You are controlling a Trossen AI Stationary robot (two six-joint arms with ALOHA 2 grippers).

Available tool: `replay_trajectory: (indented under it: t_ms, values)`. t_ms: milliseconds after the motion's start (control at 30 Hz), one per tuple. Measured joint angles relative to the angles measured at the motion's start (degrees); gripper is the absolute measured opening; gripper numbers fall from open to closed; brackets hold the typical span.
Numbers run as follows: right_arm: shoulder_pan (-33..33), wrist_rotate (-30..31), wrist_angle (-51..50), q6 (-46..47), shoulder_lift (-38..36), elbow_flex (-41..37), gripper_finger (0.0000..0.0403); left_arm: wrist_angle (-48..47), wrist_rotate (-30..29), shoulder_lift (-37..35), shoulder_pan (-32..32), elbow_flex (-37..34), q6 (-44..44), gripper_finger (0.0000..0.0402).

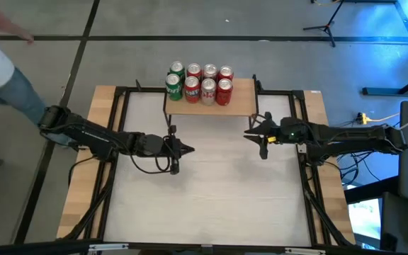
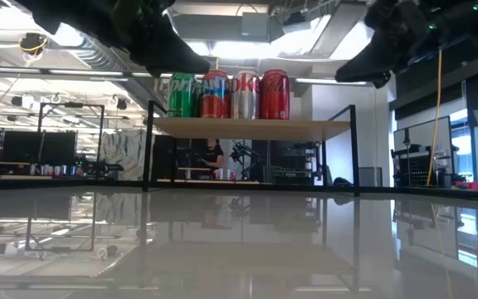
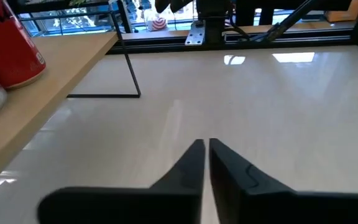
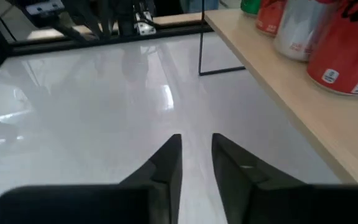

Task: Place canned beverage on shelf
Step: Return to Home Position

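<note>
Eight upright red, white and green soda cans (image 1: 199,83) are standing on the light-wood, black-legged shelf (image 1: 244,108) at the far edge of the table (image 1: 211,205). Both pincers are hovering empty short of it, the left pincer (image 1: 188,149) nearly closed, the right pincer (image 1: 248,133) narrowly parted and nearer.

Black jointed arms (image 1: 98,136), looped cables (image 1: 149,171), tapered jaws

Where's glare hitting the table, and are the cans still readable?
Low view: table mirrors the room and shelf; cans readable, left gripper and right gripper backlit silhouettes. Left wrist view: two bright patches on it. Right wrist view: pale streak mid-table. High view: almost none.
</note>
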Motion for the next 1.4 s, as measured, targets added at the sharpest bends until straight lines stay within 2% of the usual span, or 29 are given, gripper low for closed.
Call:
replay_trajectory:
  t_ms: [67, 200, 367, 700, 1000, 1233, 1400]
  values:
    - [0.2, 0.0, 0.2, 0.5, -2.0, -1.2, 0.0075, -0.2, 0.0, 0.0, 0.0, 0.0, 0.5, 0.0005]
    - [0.3, 0.0, 0.3, 1.2, -5.6, -3.4, 0.0056, -0.7, 0.0, -0.6, -0.5, -0.8, 0.8, 0.0008]
    - [0.3, 0.9, 0.5, 1.7, -9.1, -5.1, 0.0038, 0.5, -0.1, -5.8, -1.3, -4.1, 1.0, 0.0001]
    - [0.2, -0.6, 7.6, 1.8, -10.2, -10.9, 0.0004, 1.8, -0.4, -24.9, -2.5, -16.0, 0.9, 0.0003]
    - [0.2, -3.2, 13.9, 1.4, -10.2, -14.1, 0.0004, 1.7, 1.9, -42.9, 0.2, -27.4, 1.1, 0.0004]
    - [0.2, -3.2, 17.8, 0.5, -11.1, -18.5, 0.0005, -4.9, 0.9, -54.9, 0.9, -31.0, 1.0, 0.0004]
    - [0.2, -3.1, 18.3, 1.5, -14.9, -21.7, 0.0005, -7.1, 0.4, -61.4, 0.9, -33.7, 0.8, 0.0004]
